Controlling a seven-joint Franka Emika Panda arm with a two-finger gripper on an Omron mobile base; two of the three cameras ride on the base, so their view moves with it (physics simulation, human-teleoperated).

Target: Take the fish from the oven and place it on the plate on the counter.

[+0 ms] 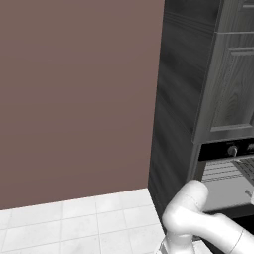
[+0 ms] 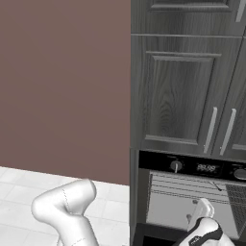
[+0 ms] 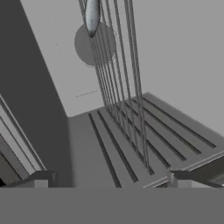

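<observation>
The arm is poking into the oven (image 2: 192,192) right now, door dropped open, jaws spread wide and holding nothing. In the hand view the fish (image 3: 91,15) is sitting well ahead of the jaws, on the wire rack (image 3: 124,87). My worry: the rack wires are running right along the approach line, so a fingertip could snag one or shove the fish deeper.

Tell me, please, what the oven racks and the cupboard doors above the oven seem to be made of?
The racks look like thin metal wire: slim grey parallel rods, dull finish. The cupboard doors look like dark grey stained wood: visible grain lines and framed panels, matte, with pale, probably metal bar handles. Everything is rendered, so materials are only apparent.
</observation>
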